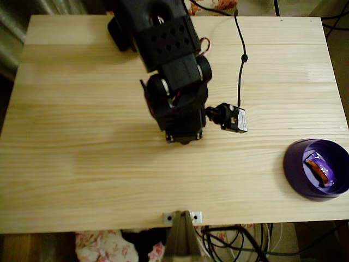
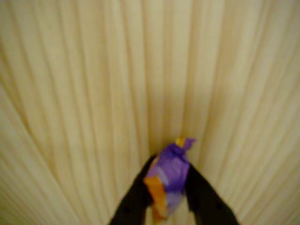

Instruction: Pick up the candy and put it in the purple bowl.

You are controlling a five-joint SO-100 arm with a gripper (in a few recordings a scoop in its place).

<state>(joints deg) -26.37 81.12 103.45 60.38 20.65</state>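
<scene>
In the wrist view my gripper (image 2: 169,165) is shut on the candy (image 2: 171,169), a shiny purple wrapper with orange edges. It stands upright between the two black fingers (image 2: 133,201), above bare wood. In the overhead view the black arm (image 1: 175,103) hangs over the middle of the table and covers the gripper and candy. The purple bowl (image 1: 293,166) sits at the table's right edge, well to the right of the arm. Inside the bowl lies a similar small candy (image 1: 319,170) whose wrapper is mostly purple, with an orange-brown part.
The light wooden table (image 1: 82,153) is bare to the left and in front of the arm. A black cable (image 1: 240,60) runs from the back edge to the wrist camera (image 1: 235,119). A metal clamp (image 1: 182,218) sits at the front edge.
</scene>
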